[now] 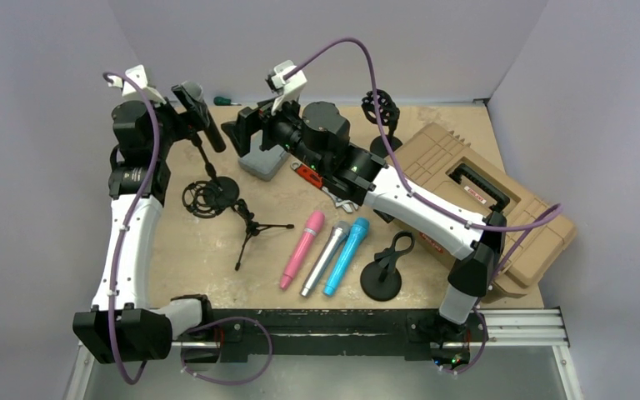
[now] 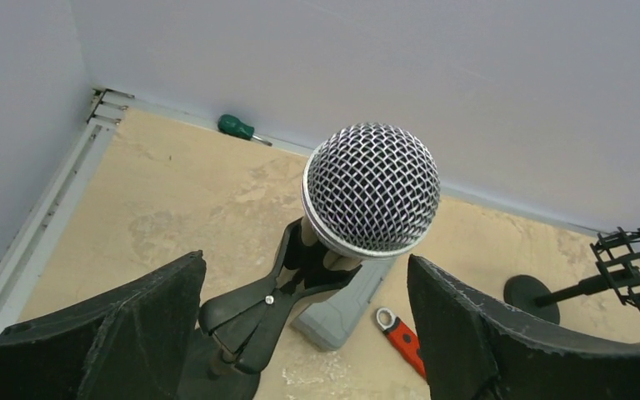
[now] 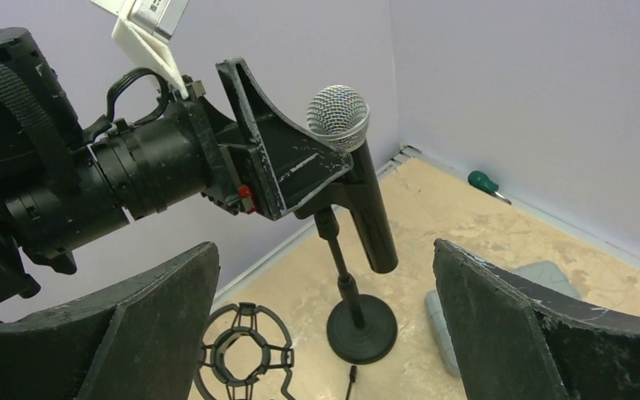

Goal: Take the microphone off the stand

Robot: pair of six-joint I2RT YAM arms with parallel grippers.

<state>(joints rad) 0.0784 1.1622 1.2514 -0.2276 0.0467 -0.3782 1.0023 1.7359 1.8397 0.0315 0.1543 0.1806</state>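
Grey walls point(image 2: 300, 50) enclose a tan table point(image 2: 158, 200). The mic point(image 2: 372, 187) sits tilted in the clip point(image 2: 254, 308) of its stand point(image 3: 362, 329), far left. The left gripper point(image 2: 307, 275) straddles it, jaws apart with gaps on both sides, nothing held. The right gripper point(image 3: 325, 250) stands wide and empty. Recommended: close squarely on the body below the head, then draw along the mic's axis, lest the stand tip.

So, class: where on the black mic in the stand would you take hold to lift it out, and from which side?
Grip the mic by its handle just under the mesh head, above the clip, where it is free. Come from the head end, straddling the round handle, since the mic leans head-up and would likely slide out that way.
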